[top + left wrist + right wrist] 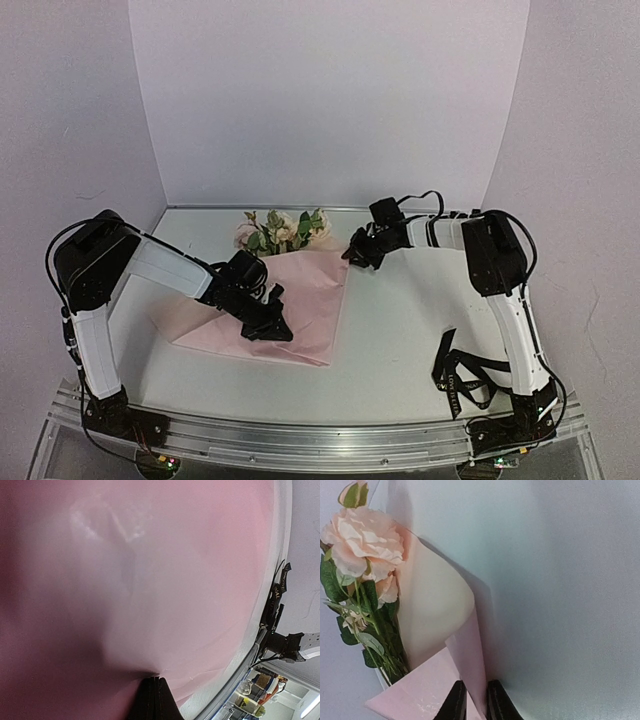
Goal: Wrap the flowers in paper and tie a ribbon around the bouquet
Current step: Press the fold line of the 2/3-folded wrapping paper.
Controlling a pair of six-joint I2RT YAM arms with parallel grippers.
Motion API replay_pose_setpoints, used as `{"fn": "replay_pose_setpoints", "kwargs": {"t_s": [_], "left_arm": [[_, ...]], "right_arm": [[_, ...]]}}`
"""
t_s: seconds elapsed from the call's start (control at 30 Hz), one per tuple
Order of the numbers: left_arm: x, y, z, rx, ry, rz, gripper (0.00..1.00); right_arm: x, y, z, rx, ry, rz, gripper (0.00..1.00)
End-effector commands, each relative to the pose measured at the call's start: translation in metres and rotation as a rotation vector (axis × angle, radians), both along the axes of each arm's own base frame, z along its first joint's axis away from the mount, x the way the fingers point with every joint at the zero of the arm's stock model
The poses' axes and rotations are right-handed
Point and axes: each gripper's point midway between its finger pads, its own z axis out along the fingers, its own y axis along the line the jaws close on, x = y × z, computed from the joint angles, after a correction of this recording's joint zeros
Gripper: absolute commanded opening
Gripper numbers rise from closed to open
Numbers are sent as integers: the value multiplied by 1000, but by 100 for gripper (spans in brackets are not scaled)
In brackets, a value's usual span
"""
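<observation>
Small bunch of pale pink and cream flowers with green leaves point(283, 230) lies at the far side of the grey worktop point(400, 340). Blooms project past the far edge of the thin light-pink rectangular sheet of wrapping paper point(305, 320); the stems run under it, so the long axis is judged far-to-near. Right jaws: at the sheet's far-right corner, just beside the blooms, narrowly apart with a raised, curling flap of wrapping paper between them. Both fingers point(456, 702) appear to touch it, so read as clamped on the wrapping paper. From these jaws the flowers lie to the left, stems roughly alongside the held edge. Left jaws: together at the near-middle of the sheet, with creases converging on their tips. Read as pinching the wrapping paper, though the contact itself is hard to see. Right arm point(500, 290) is nearer the blooms; left arm point(165, 265) is nearer the stem end. Judgement: wrap under way, and the next fold must carry the right corner leftward across the stem axis without dragging the blooms. Long narrow black ribbon with pale lettering point(462, 378) lies looped beside the right arm's base, well apart from the sheet, untouched.
</observation>
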Motion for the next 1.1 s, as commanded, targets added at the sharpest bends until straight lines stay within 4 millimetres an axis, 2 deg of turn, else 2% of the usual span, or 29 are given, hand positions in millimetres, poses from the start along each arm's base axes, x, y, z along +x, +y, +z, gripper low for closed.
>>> {"fn": "replay_pose_setpoints", "kwargs": {"t_s": [0.0,0.27,0.4,0.47,0.53,0.63,0.7,0.77,0.8,0.87,1.07], "left_arm": [[-13,47,-42,217,73,60,0],[-17,47,-43,211,78,38,0],[-20,49,-44,215,79,26,0],[-19,48,-44,213,77,22,0],[-18,46,-43,207,76,18,0],[-17,44,-42,202,70,14,0],[-16,43,-40,199,64,11,0],[-16,43,-40,197,62,10,0],[-15,42,-39,194,60,9,0],[-15,41,-39,190,59,9,0],[-11,38,-33,180,43,5,0]], "right_arm": [[13,-6,11,-24,-36,-62,2],[-21,-47,24,-156,-67,-90,0],[-34,-63,19,-177,-52,-90,1],[-38,-67,14,-179,-43,-88,13],[-39,-71,14,-166,-35,-86,32],[-43,-70,34,-131,-56,-70,49],[-54,-72,51,-111,-71,-60,56],[-72,-71,57,-87,-60,-54,56],[-78,-64,66,-51,-72,-47,55],[-100,-44,70,24,-70,-20,52],[-166,34,54,141,-27,100,47]]}}
